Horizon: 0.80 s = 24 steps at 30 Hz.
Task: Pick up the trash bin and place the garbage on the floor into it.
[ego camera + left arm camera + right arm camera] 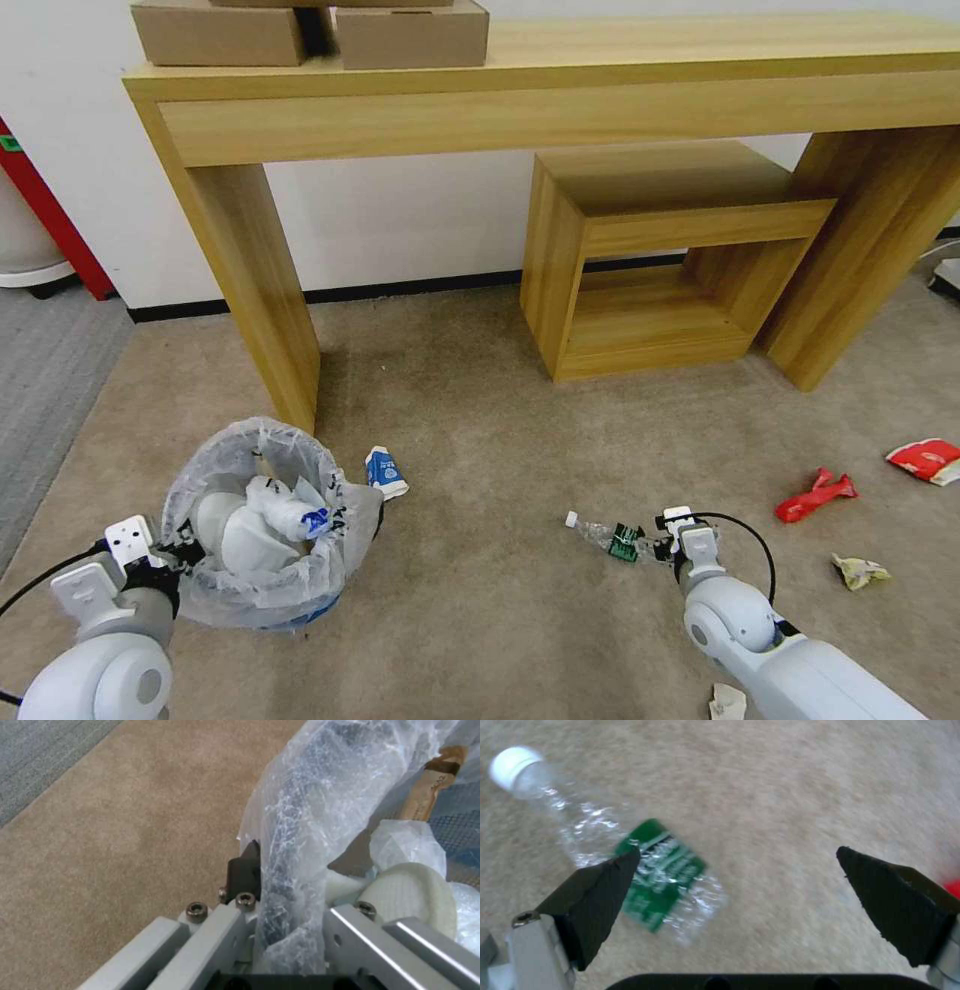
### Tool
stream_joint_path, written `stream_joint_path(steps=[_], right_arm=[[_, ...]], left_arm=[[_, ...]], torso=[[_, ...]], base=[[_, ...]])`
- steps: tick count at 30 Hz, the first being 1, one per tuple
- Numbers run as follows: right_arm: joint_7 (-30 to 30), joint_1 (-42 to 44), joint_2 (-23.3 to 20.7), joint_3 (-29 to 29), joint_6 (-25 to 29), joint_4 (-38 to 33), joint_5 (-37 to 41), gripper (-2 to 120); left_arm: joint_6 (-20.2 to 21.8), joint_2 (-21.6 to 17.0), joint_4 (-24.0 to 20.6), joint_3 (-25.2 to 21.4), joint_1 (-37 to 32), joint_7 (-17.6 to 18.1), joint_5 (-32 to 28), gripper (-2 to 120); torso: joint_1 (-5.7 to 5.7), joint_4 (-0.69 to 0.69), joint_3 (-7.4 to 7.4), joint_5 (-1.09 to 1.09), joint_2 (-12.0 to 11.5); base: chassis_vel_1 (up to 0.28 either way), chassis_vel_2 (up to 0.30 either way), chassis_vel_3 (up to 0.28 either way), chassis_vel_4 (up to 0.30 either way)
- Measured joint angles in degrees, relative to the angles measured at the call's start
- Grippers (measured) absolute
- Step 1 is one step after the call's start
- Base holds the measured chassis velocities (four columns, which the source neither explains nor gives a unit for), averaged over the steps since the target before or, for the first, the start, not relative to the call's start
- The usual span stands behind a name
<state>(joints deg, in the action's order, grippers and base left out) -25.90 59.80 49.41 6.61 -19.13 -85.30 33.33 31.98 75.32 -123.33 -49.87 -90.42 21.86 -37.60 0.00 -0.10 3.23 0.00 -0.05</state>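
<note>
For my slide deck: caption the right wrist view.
Open right gripper hovering above a crushed green-label bottle on the beige carpet.

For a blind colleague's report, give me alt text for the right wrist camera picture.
The right gripper, jaws wide open, hovers over a crushed clear plastic bottle with a green label and white cap, lying on beige carpet. One fingertip overlaps the label; the other is off to the side.
</note>
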Motion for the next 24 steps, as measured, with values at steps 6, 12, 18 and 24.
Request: stream_joint_path(steps=[6, 12, 18, 24], right_arm=[[0.48, -2.76, 1.26, 6.17, 1.22, 3.04, -1.79, 100], [0.77, -5.09, 2.35, 8.58, 2.38, 6.32, -3.07, 100], [1.19, -7.05, 3.89, 9.7, 3.99, 10.55, -4.18, 99], [1.28, -8.05, 5.23, 10.88, 5.42, 14.56, -5.04, 92]], left_arm=[[0.17, 0.63, -0.65, -0.03, 0.23, 0.08, -0.31, 1], [-0.16, 1.05, -0.31, 0.0, 0.08, 0.01, -0.13, 1], [-0.76, 1.27, -0.08, 0.3, -0.02, -0.13, 0.16, 1], [-1.18, 1.17, -0.8, 0.3, -0.46, -0.18, 0.18, 1]], torso=[[0.0, -0.01, 0.0, 0.0, 0.0], [0.0, -0.01, 0.0, 0.0, 0.0], [0.0, -0.01, 0.0, 0.0, 0.0], [0.0, -0.01, 0.0, 0.01, 0.0]], base=[[0.0, 0.0, 0.0, 0.0], [0.0, 0.0, 0.0, 0.0], [0.0, 0.0, 0.0, 0.0], [0.0, 0.0, 0.0, 0.0]])
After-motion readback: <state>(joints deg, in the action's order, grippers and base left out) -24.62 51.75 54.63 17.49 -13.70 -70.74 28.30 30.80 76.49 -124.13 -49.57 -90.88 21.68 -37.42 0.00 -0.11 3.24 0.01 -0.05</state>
